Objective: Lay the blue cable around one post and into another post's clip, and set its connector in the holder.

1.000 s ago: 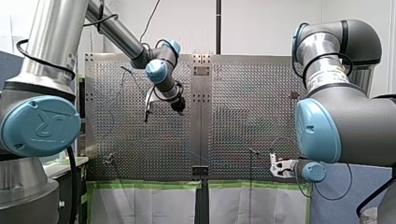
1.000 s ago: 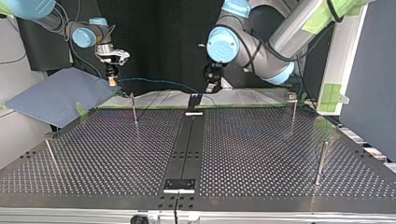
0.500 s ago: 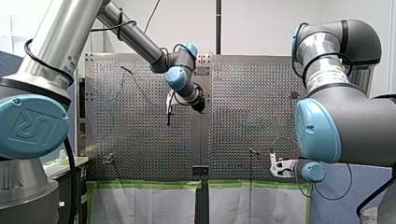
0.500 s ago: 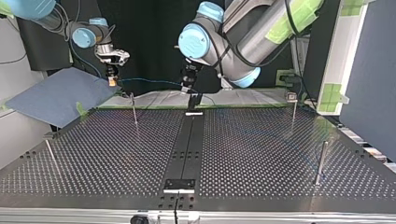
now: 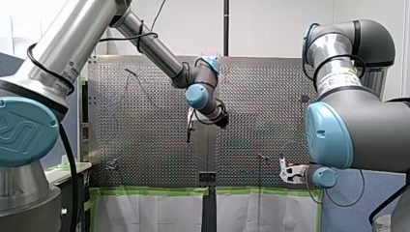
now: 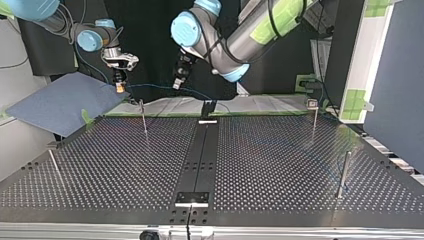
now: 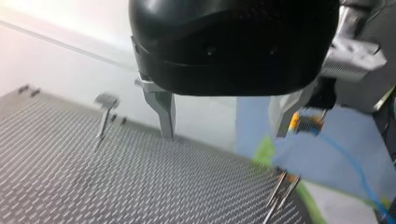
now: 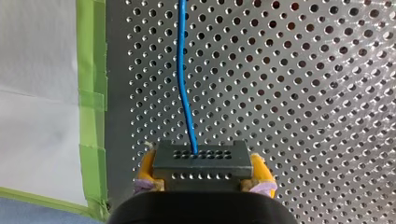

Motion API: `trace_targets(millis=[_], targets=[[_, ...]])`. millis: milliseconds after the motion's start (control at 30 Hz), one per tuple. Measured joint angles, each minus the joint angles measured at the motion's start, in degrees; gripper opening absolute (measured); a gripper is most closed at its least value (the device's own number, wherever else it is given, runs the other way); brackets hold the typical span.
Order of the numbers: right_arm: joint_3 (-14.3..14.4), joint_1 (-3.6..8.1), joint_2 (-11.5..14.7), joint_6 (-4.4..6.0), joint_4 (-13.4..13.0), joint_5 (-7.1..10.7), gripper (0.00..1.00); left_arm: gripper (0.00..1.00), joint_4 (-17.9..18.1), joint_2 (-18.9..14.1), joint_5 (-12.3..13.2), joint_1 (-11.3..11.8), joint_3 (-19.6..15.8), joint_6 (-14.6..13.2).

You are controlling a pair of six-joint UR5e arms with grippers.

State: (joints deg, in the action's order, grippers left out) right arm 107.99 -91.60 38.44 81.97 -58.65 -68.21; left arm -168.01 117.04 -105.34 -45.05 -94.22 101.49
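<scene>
One outstretched left arm (image 5: 154,48), hand (image 7: 224,134) spread

Even bright light, with sheen on the perforated table (image 6: 280,150).

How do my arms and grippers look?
My left arm and my right arm are silver tubes with grey joints and light-blue caps. The left carries a black cable and green tape; my left gripper is black with metal fingers. My right gripper has yellow pads.
</scene>
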Motion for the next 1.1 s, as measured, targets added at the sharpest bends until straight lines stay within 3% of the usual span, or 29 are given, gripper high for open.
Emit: trace_targets(millis=[233,567,800,1100], targets=[[0.0,-0.02,0.03,-0.09,0.15,0.0,0.0,1.0,3.56,3.56,0.14,-0.7,1.49,0.7],[0.0,-0.02,0.16,-0.21,0.43,0.0,0.0,1.0,8.44,8.41,-0.25,0.66,5.37,3.03],[-0.08,-0.03,0.17,-0.22,0.49,0.0,0.0,1.0,11.9,11.87,-1.15,1.97,3.39,2.92],[-0.17,-0.02,0.2,-0.22,0.7,0.0,0.0,1.0,15.99,15.98,-0.41,2.12,0.65,2.03]])
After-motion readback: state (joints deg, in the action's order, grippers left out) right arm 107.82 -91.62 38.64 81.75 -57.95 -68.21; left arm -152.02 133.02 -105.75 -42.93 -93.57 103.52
